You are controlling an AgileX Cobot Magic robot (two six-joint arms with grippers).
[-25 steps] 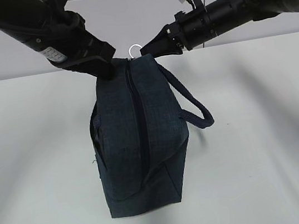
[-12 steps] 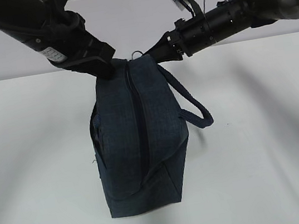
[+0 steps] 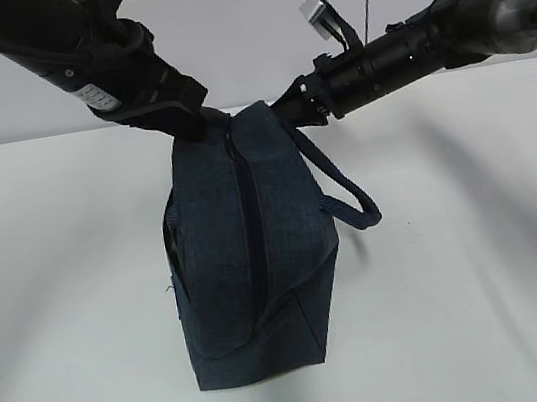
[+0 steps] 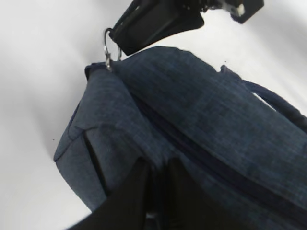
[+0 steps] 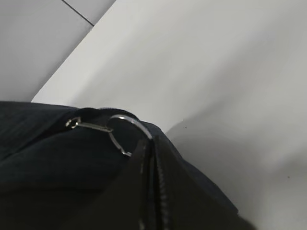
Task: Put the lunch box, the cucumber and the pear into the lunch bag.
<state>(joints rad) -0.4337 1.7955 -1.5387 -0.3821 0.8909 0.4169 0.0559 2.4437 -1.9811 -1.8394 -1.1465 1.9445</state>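
Observation:
The dark navy lunch bag (image 3: 258,263) stands on end on the white table, its long zipper (image 3: 247,214) running down the front and closed. My left gripper (image 3: 204,122) is shut on the fabric of the bag's top left corner, and its dark fingers (image 4: 139,187) pinch a fold of that cloth. My right gripper (image 3: 281,104) reaches in from the right at the bag's top. It is shut on the silver ring pull (image 5: 122,128), which also shows in the left wrist view as a ring pull (image 4: 109,45). The lunch box, the cucumber and the pear are out of view.
A looped strap handle (image 3: 351,199) hangs off the bag's right side. The white table (image 3: 480,260) spreads around the bag, with a pale wall (image 3: 252,21) behind it. Both black arms reach in from opposite sides to the top of the bag.
My right gripper has sunk and drawn the ring pull from above the bag's top edge down behind it. The left gripper and the bag have stayed put.

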